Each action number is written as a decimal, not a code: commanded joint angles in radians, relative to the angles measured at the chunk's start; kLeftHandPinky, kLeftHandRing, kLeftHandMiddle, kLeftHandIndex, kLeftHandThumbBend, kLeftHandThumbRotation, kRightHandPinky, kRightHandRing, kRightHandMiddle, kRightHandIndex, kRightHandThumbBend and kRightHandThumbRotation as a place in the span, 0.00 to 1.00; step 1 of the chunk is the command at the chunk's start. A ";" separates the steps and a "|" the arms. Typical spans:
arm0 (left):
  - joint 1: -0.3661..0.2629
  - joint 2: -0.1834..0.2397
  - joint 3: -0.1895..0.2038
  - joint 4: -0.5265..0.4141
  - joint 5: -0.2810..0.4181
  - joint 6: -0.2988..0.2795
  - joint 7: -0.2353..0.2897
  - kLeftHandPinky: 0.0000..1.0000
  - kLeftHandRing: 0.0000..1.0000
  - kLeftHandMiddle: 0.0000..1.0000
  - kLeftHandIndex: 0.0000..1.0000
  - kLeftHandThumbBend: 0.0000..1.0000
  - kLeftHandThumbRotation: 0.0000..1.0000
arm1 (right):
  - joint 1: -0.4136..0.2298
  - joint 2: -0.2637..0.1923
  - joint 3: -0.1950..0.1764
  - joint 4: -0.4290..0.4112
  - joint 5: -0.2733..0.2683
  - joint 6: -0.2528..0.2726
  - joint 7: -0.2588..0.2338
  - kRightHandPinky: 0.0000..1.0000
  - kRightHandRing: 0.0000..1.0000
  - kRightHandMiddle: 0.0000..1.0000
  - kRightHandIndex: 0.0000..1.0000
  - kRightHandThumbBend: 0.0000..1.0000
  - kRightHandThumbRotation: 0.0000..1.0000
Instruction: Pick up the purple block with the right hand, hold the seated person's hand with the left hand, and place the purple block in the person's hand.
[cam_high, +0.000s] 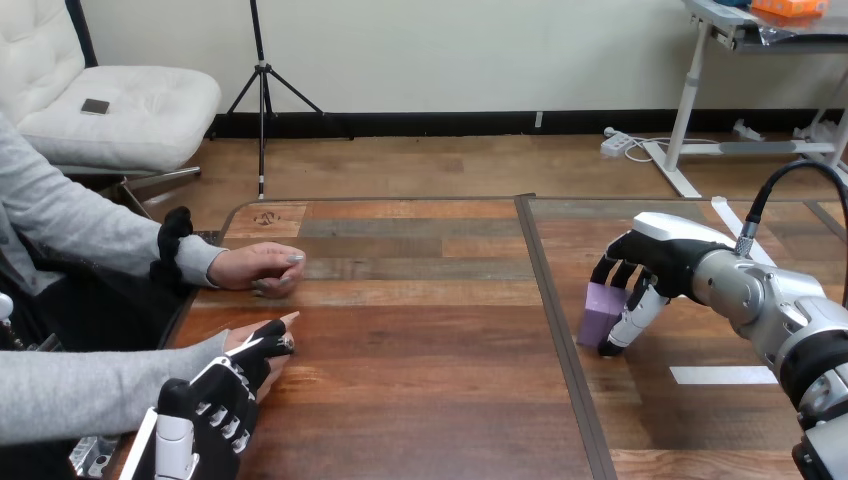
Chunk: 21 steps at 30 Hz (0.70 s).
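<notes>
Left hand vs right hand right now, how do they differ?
The left hand lies over the person's nearer hand at the left edge of the table. The right hand is curled round the purple block on the table's right side. Only the right hand is down at table height.

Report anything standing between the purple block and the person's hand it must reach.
Nothing stands on the wooden table between the purple rectangular block, in the robot's right hand, and the person's nearer hand. The robot's left hand lies over that hand, partly covering it.
</notes>
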 joint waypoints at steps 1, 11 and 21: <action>-0.030 -0.021 -0.001 -0.036 0.011 -0.014 0.012 1.00 0.97 0.89 0.68 0.79 1.00 | -0.027 0.010 -0.005 0.001 0.008 -0.012 -0.034 0.54 0.57 0.61 0.62 0.89 0.00; -0.025 -0.019 -0.006 -0.044 0.005 -0.007 0.011 1.00 0.97 0.88 0.68 0.77 1.00 | -0.011 0.014 0.000 0.002 0.004 -0.019 -0.070 0.48 0.52 0.56 0.56 0.82 0.00; -0.019 -0.017 -0.008 -0.054 0.007 0.004 0.016 1.00 0.97 0.88 0.68 0.77 1.00 | 0.006 0.020 -0.008 0.005 0.014 -0.030 -0.089 0.46 0.51 0.55 0.52 0.75 0.00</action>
